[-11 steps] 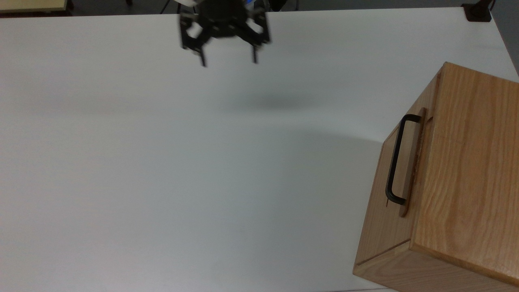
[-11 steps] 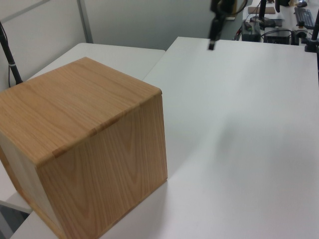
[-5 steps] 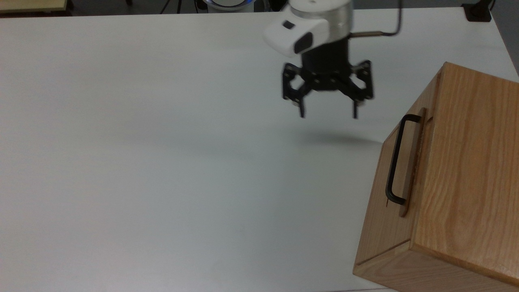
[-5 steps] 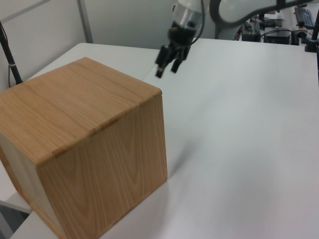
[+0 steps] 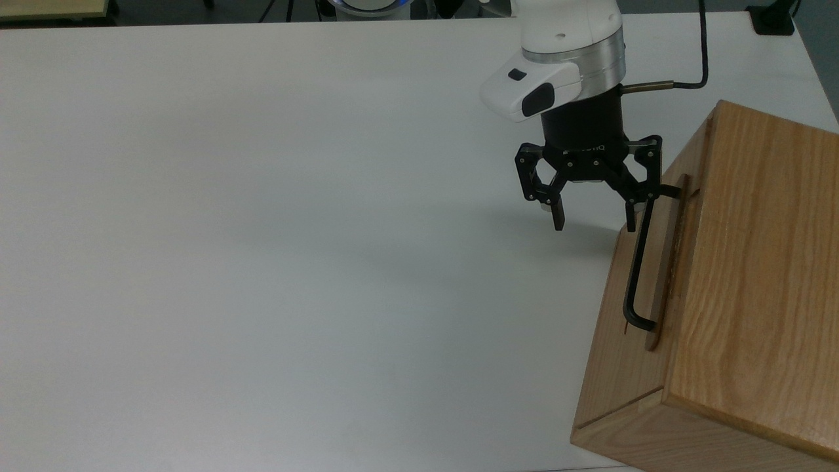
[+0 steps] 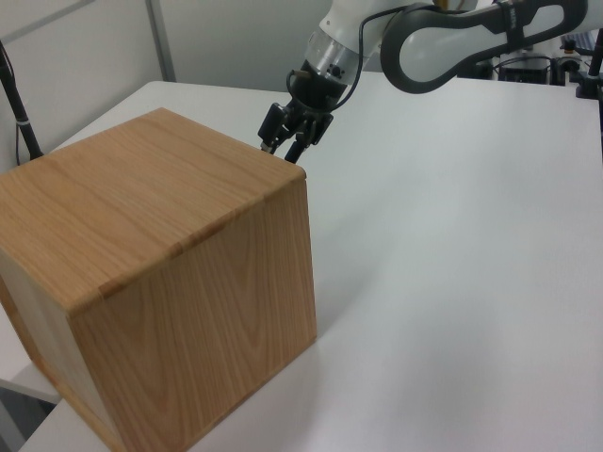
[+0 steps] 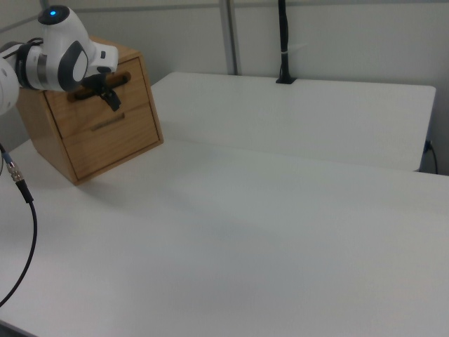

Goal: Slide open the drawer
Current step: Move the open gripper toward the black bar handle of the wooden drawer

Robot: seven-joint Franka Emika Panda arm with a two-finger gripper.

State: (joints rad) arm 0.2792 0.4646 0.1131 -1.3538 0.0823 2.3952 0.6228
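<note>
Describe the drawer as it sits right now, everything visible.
The drawer is light oak-looking wood with a flat front panel and a long thin black bar handle. It sits at the top of the wooden cabinet, nearly shut, its front standing slightly proud. The gripper, fingers open, hangs at the handle's far end in the top view, one finger overlapping the bar; contact cannot be told.

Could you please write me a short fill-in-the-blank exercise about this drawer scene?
1. The gripper has its fingers ____.
2. The drawer has a bar handle coloured ____.
3. The cabinet stands on a ____ table.
4. The drawer front sits nearly ____ against the cabinet.

Missing words: open; black; white; closed
</note>
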